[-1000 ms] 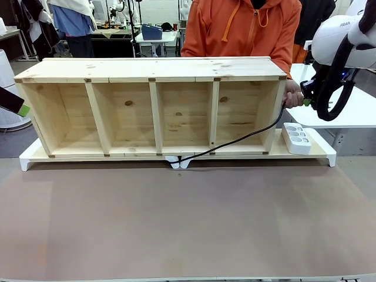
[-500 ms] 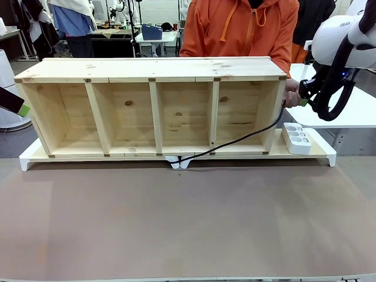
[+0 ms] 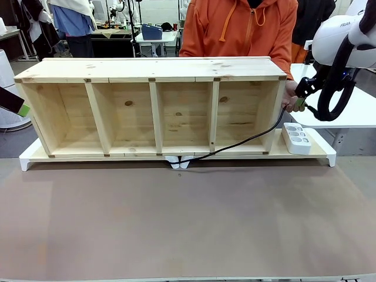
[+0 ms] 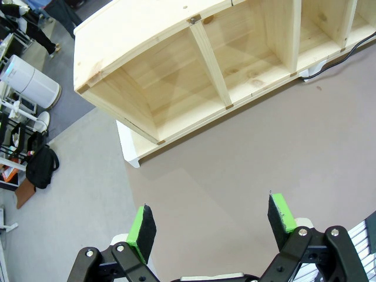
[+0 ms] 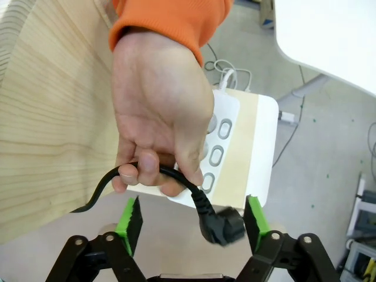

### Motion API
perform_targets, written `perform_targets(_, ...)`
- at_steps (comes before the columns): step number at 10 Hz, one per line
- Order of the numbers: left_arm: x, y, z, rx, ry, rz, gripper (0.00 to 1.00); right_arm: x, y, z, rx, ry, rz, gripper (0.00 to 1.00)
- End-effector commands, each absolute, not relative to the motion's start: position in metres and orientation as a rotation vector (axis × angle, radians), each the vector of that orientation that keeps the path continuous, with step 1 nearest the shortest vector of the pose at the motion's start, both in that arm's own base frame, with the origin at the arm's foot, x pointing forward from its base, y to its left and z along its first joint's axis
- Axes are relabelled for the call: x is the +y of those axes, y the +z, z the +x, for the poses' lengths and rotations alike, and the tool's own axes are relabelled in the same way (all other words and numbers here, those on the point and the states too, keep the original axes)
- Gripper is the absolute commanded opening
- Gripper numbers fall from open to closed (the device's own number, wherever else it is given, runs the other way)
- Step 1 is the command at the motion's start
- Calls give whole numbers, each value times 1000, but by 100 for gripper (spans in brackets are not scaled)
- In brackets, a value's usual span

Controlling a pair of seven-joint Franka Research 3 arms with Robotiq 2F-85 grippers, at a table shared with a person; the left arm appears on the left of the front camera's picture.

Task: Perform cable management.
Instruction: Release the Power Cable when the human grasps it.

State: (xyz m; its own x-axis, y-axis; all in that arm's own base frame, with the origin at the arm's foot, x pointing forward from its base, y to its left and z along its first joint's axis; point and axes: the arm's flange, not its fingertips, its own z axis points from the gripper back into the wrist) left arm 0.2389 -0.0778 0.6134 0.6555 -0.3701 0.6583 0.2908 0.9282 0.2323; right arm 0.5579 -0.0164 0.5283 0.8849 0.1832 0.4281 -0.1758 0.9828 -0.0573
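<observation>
Thin black flexible cable (image 5: 176, 176) with moulded plug pinched in person's hand (image 5: 158, 111), right gripper (image 5: 192, 220) jaws apart around the plug, left gripper (image 4: 212, 226) spread over matte brown table (image 4: 247, 147).

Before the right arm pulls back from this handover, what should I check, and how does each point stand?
1. Right gripper open: ok, its pads stand apart on either side of the plug.
2. Person's hand holds the cable: ok, fingers wrap it just behind the plug.
3. Plug free of the pads: cannot tell, it hangs close to one pad.
4. Power strip reachable: ok, it lies on the white base beside the wooden shelf.
5. Left gripper out of the way: ok, open above bare table.
</observation>
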Motion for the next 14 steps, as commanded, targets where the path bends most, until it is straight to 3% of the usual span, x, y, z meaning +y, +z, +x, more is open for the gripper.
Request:
perform_targets(1,-78,613,240,-773,-371,109,100,-15,529,556,-446,207,-53,100)
perform_targets(14,-78,613,240,-773,-371,109,100,-16,529,558,-447,192,-22,100)
